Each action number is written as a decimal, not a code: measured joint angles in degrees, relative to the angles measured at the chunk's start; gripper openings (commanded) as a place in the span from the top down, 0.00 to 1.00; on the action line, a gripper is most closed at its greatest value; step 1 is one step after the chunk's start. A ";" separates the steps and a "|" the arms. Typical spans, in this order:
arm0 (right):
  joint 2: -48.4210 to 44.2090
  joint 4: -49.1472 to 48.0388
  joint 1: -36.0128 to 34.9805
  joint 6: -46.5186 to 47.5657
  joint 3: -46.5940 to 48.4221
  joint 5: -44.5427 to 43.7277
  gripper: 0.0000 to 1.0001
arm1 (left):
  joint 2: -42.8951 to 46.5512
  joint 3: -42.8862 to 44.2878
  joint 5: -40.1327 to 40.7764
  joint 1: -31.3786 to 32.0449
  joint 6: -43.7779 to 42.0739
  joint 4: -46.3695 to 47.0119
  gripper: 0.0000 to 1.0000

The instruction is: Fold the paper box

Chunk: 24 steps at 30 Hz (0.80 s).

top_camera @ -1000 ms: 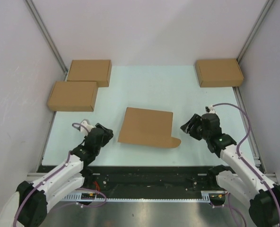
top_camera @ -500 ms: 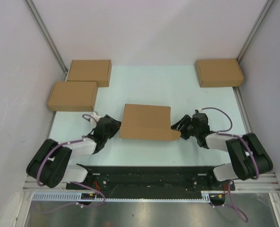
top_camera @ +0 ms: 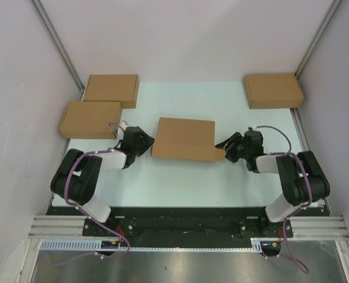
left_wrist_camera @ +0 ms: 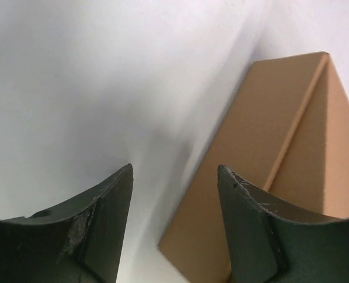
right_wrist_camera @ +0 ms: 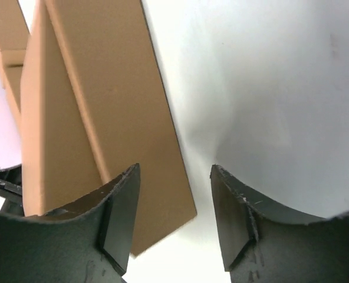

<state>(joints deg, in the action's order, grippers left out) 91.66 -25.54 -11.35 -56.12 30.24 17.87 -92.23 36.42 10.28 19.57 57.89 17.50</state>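
- The paper box (top_camera: 183, 138) stands partly folded near the middle of the pale table (top_camera: 180, 186), a brown cardboard box with raised sides and a small rounded tab sticking out at its 4 o'clock corner.
- The left gripper (top_camera: 146, 141) sits low at the box's 9 o'clock, just beside its left edge. Its jaws are parted and nothing is between them.
- In the left wrist view the left gripper (left_wrist_camera: 174, 171) looks over bare table. The paper box (left_wrist_camera: 269, 177) lies toward 2 o'clock, partly behind one dark finger (left_wrist_camera: 251, 230), and a fold line runs along it.
- The right gripper (top_camera: 223, 145) sits at the box's 3 o'clock, close to the tab. Its jaws are also spread and clamp nothing.
- In the right wrist view the right gripper (right_wrist_camera: 174, 168) faces the box's edge. The cardboard (right_wrist_camera: 121, 112) stretches from 11 o'clock down behind one finger (right_wrist_camera: 118, 218), and its corner reaches into the gap.
- Whether either gripper touches the cardboard cannot be told.
- Three compact brown boxes rest at the far side: two overlapping at 10 o'clock (top_camera: 111, 89) (top_camera: 91, 119) and one at 2 o'clock (top_camera: 273, 89), all well apart from the paper box.
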 measured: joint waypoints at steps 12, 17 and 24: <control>-34.82 25.18 -3.32 14.84 8.63 -18.40 0.41 | 22.80 -0.72 6.19 -6.99 -8.20 -11.30 0.32; -34.29 25.77 -8.50 19.02 10.36 -18.16 0.44 | 25.79 -2.38 5.51 -6.01 -9.07 -8.59 0.34; -16.83 21.03 -15.80 21.14 16.39 -11.39 0.48 | 14.62 2.29 0.24 1.18 -11.10 -4.90 0.36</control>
<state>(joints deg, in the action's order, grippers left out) 74.83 -4.51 -27.16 -34.98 46.63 6.48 -77.60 38.72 10.52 20.75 46.78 12.60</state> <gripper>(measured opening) 0.531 0.651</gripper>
